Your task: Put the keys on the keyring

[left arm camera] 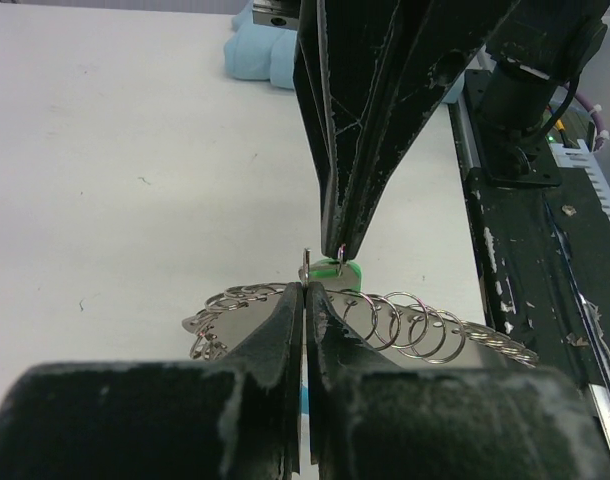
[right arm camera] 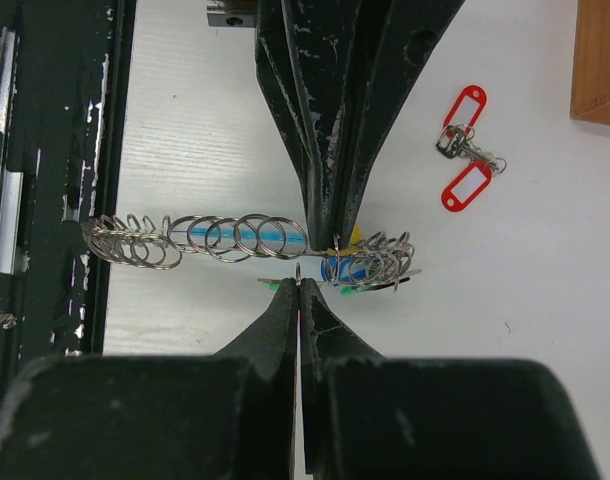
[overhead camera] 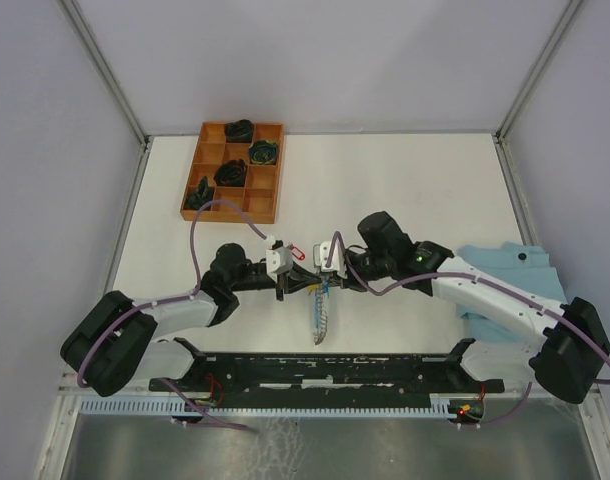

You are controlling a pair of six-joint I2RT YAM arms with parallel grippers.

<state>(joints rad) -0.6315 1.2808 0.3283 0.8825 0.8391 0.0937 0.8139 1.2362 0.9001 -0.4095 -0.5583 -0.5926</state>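
The keyring (overhead camera: 318,315), a floppy chain of silver rings with a light-blue strip, hangs between both grippers over the table's near middle. My left gripper (left arm camera: 306,287) is shut on one of its rings; the right wrist view shows it coming in from above (right arm camera: 330,240). My right gripper (right arm camera: 299,283) is shut on the small ring of a green-tagged key (left arm camera: 338,270), tip to tip with the left gripper. The rings fan out to both sides (right arm camera: 235,238). Two red-tagged keys (right arm camera: 465,150) lie loose on the table beside the grippers (overhead camera: 295,252).
A wooden compartment tray (overhead camera: 207,168) with dark items stands at the back left. A light-blue cloth (overhead camera: 505,272) lies by the right arm. A black rail (overhead camera: 325,368) runs along the near edge, just below the hanging keyring.
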